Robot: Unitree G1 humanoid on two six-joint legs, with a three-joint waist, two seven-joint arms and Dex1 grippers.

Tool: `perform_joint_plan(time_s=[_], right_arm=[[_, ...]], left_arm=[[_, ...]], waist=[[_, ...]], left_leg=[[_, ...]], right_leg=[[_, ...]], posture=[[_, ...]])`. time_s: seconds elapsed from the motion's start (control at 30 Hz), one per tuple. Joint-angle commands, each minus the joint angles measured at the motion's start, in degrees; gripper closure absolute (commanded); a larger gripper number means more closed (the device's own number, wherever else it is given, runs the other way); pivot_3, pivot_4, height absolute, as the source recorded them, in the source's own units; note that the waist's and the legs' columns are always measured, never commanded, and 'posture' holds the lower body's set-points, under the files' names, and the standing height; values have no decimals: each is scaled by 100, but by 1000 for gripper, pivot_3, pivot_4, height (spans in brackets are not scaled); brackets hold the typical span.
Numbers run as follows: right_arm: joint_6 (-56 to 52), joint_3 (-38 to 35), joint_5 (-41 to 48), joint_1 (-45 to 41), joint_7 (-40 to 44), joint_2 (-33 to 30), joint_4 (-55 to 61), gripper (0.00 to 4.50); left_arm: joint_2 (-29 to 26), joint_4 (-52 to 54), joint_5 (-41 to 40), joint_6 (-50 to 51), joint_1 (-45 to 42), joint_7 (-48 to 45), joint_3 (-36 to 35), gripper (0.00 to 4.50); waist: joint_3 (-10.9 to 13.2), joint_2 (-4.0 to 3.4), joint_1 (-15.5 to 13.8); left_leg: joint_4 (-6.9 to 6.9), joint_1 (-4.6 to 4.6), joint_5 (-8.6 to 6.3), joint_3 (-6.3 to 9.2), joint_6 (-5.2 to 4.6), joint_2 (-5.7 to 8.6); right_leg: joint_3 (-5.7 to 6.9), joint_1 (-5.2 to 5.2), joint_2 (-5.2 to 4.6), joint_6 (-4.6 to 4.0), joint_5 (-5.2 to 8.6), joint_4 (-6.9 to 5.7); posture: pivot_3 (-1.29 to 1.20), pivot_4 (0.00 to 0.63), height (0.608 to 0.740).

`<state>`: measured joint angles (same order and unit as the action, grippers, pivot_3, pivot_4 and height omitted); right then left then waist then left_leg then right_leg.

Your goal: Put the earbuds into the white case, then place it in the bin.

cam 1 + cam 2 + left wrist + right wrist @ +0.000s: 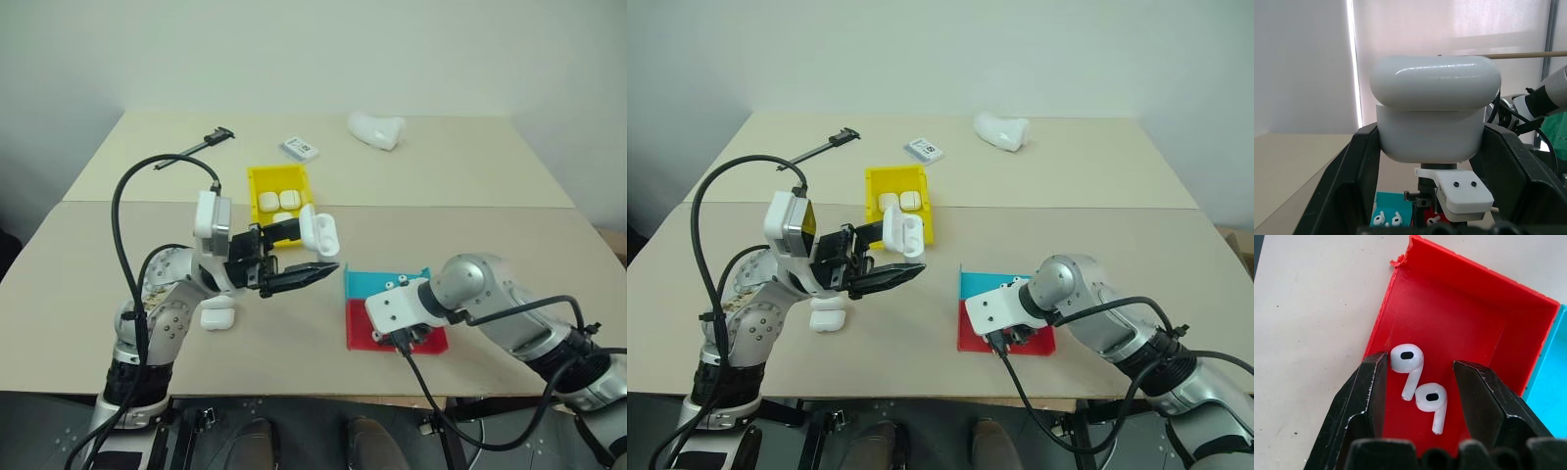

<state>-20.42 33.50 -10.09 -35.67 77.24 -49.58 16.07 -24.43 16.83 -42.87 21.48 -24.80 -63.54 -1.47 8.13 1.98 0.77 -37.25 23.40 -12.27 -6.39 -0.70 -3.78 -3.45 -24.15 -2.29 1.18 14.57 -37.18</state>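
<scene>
Right gripper [1420, 382]: jaws apart, pointed down into the red tray [1459, 318], straddling two earbuds [1420, 382] that lie side by side on the tray floor. One bud sits just beside one black finger [1369, 391]; the other lies nearer the middle of the gap. Neither is pinched yet.

Left gripper [1430, 161]: jaws closed on the white case [1432, 112], held up off the surface [490, 225], lid end uppermost. Whether the lid is latched or slightly ajar, cannot tell.

Further out: the blue tray [367, 282] touches the red one and holds more buds. The yellow bin [279, 191] stands behind the raised case, with several cases already inside. One more case [217, 316] rests on the surface by the left arm.

Step in hand, by my reading: picking an earbud, first half of the task. Next move calls for isolating one bud rather than both, closing gently on so small and glossy a piece, then carrying it to the held case.
</scene>
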Motion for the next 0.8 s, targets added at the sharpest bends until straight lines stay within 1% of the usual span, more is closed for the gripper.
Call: perform_joint_plan(time_s=[0.03, 0.1, 0.2, 0.23, 0.43, 0.6, 0.7, 0.77, 0.8], right_arm=[[113, -84, -51, 30, 50, 34, 8, 2158], [135, -89, -60, 58, 55, 35, 9, 2557], [171, -87, -61, 117, 78, 21, 26, 3603], [182, -92, -62, 138, 82, 17, 30, 3869], [54, -203, 13, 241, 12, 82, 83, 3896], [-827, -780, 537, 287, -171, 362, 330, 3896], [-1806, -1824, 1565, 483, -338, 617, 812, 3896], [-2248, -2746, 2352, 683, -653, 1002, 1030, 3896], [-2312, -3299, 2709, 799, -968, 1327, 1114, 3896]], left_arm=[[-41, 206, -84, -59, -4, 19, -62, 1724], [-47, 206, -80, -64, -1, 15, -61, 1724], [-65, 195, -75, -73, -2, -3, -70, 1724], [-72, 192, -73, -75, -1, -6, -71, 1724], [-107, 171, -79, -76, 4, -25, -75, 1724], [-110, 114, -99, -80, -42, -73, -78, 1724], [-84, 25, -174, -53, -145, -140, -97, 1724], [-40, -59, -281, -9, -243, -193, -123, 1724], [-3, -100, -324, 21, -311, -185, -121, 1724]], waist=[[0, 0, 0], [0, 0, 0], [-1, -1, 0], [0, -1, -1], [-1, -1, -4], [0, -1, 6], [0, 0, -9], [0, 0, -12], [0, 0, -12]], left_leg=[[0, 0, 0, 0, 0, 0], [0, -1, 0, 0, 0, 0], [0, -2, 0, -1, 0, 0], [0, -4, 0, -1, 0, 0], [0, -5, 0, -1, 0, 0], [0, -5, 0, 0, 0, -1], [1, 0, 0, 2, 0, -2], [0, 1, 0, 6, 0, -1], [0, 0, 0, 7, 0, 0]], right_leg=[[0, 0, 0, 0, 0, 0], [0, 0, 0, 0, 0, 0], [0, 2, 0, 0, 0, 0], [0, 4, 0, 0, 0, 0], [1, 6, 0, 0, 0, 0], [0, 4, 1, -1, -1, -2], [1, 0, 2, -2, -1, -2], [0, 2, 0, -1, -1, 0], [1, 4, -1, -1, -1, 1]], posture=[[0, 150, 740], [0, 150, 740], [0, 150, 740], [0, 150, 740], [0, 150, 740], [0, 150, 740], [0, 150, 740], [0, 150, 740], [0, 150, 740]])
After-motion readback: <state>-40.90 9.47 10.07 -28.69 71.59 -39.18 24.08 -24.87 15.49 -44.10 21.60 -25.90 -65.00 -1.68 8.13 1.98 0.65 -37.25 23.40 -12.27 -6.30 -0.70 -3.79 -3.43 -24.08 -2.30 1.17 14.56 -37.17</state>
